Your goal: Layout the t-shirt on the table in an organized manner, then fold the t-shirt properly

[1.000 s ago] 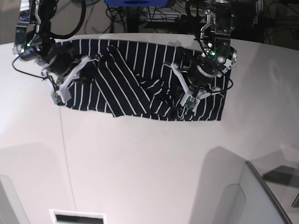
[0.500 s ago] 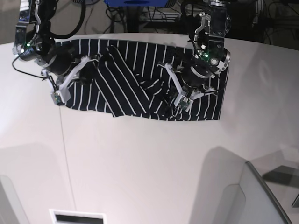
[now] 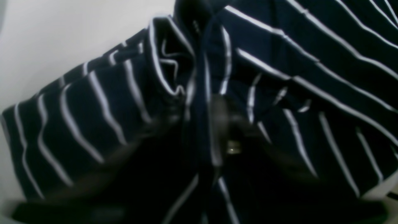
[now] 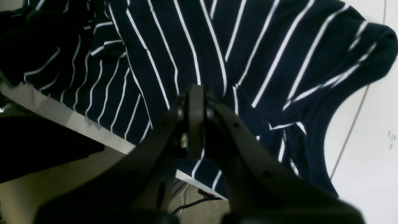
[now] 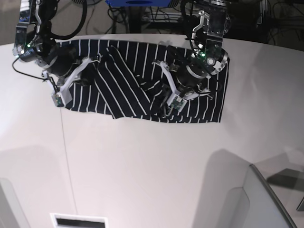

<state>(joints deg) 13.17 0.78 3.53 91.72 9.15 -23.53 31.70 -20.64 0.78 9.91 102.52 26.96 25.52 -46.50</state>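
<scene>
Soft, limp t-shirt [image 5: 137,80] is best gripped at hems; right tool [image 4: 192,124] is shut above fabric, left tool [image 5: 167,100] state unclear.

Closed right tool [image 4: 195,102] above striped t-shirt [image 4: 248,56]

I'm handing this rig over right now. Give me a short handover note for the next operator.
Right gripper: shut, empty, above the t-shirt.
Left gripper: down in bunched fabric mid-shirt; its view is too blurred to tell open from shut.
T-shirt lies along the far edge of the table, spread sideways but creased, with a diagonal fold across it.
Done: rough spreading.
Left: flatten it, then every fold.
</scene>
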